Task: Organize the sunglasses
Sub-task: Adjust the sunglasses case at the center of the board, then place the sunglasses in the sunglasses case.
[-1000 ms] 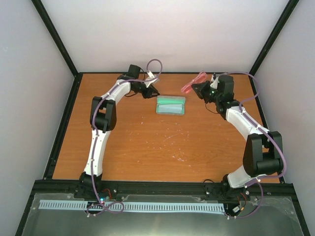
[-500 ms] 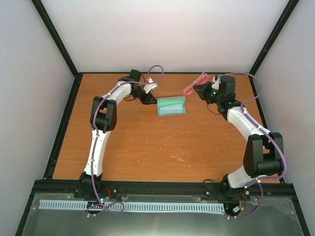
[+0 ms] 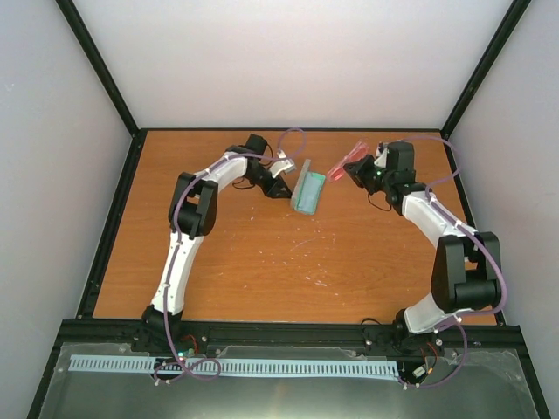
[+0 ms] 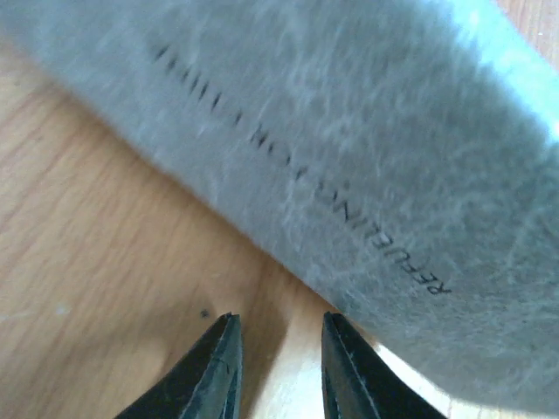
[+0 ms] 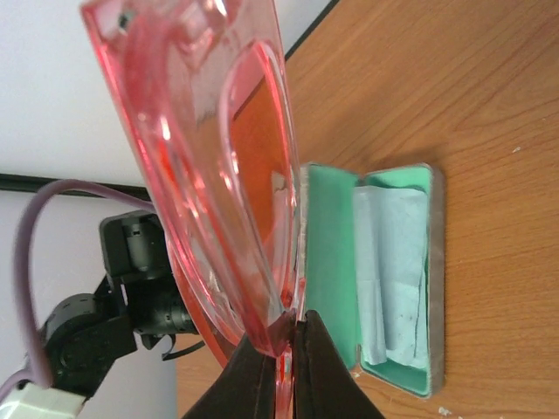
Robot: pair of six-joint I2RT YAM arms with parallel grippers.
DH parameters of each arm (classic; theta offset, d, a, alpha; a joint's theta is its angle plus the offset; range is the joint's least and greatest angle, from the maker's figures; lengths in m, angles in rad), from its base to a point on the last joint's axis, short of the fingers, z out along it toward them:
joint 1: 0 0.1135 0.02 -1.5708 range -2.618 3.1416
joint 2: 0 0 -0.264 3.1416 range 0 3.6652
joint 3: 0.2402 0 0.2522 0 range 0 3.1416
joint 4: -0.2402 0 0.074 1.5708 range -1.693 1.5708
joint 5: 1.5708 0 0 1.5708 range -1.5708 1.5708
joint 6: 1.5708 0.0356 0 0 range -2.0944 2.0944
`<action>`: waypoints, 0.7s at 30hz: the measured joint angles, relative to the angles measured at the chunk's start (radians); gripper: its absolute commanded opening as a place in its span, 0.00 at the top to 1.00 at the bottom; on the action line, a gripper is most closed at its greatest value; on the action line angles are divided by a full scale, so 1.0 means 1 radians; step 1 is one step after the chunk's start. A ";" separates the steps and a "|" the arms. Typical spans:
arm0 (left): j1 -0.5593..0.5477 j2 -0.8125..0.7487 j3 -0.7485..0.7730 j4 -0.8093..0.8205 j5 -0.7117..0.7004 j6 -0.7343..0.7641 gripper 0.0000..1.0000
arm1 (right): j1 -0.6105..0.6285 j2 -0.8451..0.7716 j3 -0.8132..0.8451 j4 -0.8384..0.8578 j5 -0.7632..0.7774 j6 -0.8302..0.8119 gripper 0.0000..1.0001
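The red-pink sunglasses are held up off the table in my right gripper, shut on the frame at its bridge. The grey case lies open at the back middle of the table, its green inside up, with the light blue cloth in it. My left gripper is at the case's left side. In the left wrist view its fingers are slightly apart and hold nothing, with the grey outside of the case just beyond them.
The wooden table has a black rim, with white walls at the back and sides. My left arm shows left of the case in the right wrist view.
My left gripper has pushed against the case, which turned from lying crosswise to nearly lengthwise and slid right. My right gripper has lowered a little toward it with the sunglasses.
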 measured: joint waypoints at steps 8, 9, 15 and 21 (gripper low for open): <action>-0.018 -0.003 -0.010 0.013 0.003 -0.020 0.73 | -0.001 0.235 0.164 -0.090 -0.128 -0.168 0.97; -0.018 -0.005 -0.013 0.015 0.000 -0.020 0.73 | -0.001 0.273 0.199 -0.117 -0.145 -0.203 0.97; -0.009 -0.021 -0.034 0.018 -0.022 -0.021 0.73 | -0.001 0.497 0.451 -0.338 -0.243 -0.453 0.97; 0.005 -0.031 -0.043 0.024 -0.044 -0.026 0.70 | 0.013 0.594 0.573 -0.570 -0.290 -0.674 0.97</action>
